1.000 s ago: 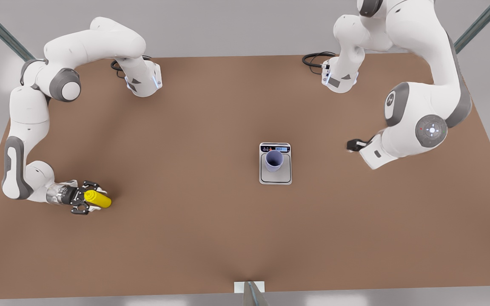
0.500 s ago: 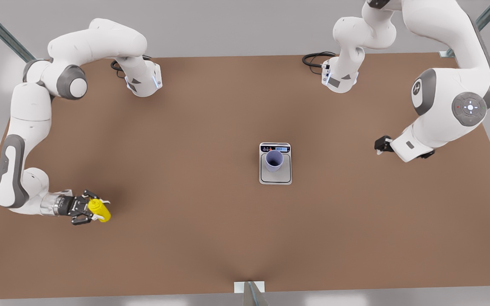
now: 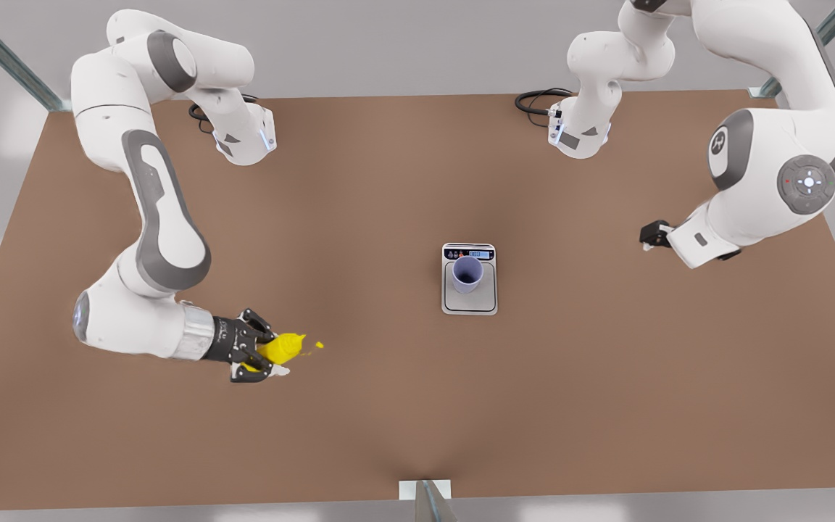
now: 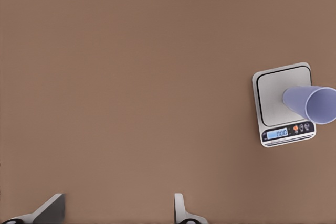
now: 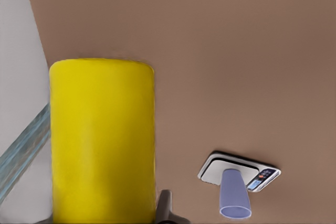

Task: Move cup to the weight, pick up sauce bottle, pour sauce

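The yellow sauce bottle is off the table at the front view's left, tilted with its nozzle toward the front view's right. My right gripper is shut on it. Up close, the sauce bottle sits beside one fingertip. The lavender cup stands upright on the weight at mid-table, also seen as cup on weight and cup on weight. My left gripper waits at the front view's right, open and holding nothing, and the left gripper hangs above bare table.
Two arm bases with black cables stand at the table's back edge. A small metal bracket sits at the front edge. Brown tabletop lies between the bottle and the weight.
My right gripper has raised the sauce bottle and carried it toward the front view's right, with its arm swung up. The left arm drew back to the right, then held almost still.
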Robot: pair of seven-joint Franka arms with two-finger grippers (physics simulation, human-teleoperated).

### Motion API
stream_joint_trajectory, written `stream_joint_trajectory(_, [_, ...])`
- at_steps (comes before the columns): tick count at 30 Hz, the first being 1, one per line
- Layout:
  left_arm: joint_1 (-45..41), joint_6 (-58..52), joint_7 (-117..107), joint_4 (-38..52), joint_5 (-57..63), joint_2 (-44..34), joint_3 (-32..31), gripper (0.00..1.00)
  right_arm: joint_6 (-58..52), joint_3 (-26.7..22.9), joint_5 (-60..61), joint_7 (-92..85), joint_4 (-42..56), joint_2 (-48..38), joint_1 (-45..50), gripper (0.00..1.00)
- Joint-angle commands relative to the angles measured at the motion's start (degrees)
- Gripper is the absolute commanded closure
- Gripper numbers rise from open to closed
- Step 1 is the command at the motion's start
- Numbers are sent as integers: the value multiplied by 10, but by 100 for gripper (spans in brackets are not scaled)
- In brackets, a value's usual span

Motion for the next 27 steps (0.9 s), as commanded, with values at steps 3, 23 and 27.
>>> stream_joint_trajectory(3, [0,1,-1,0,13,1,1,0,51,53,-69,55,-4,-1,11,75])
stream_joint_trajectory(23, [0,-27,1,0,22,-17,10,0,165,182,-568,188,49,73,176,73])
stream_joint_trajectory(27, [0,-35,1,0,22,-19,11,0,165,184,-711,187,17,108,177,73])
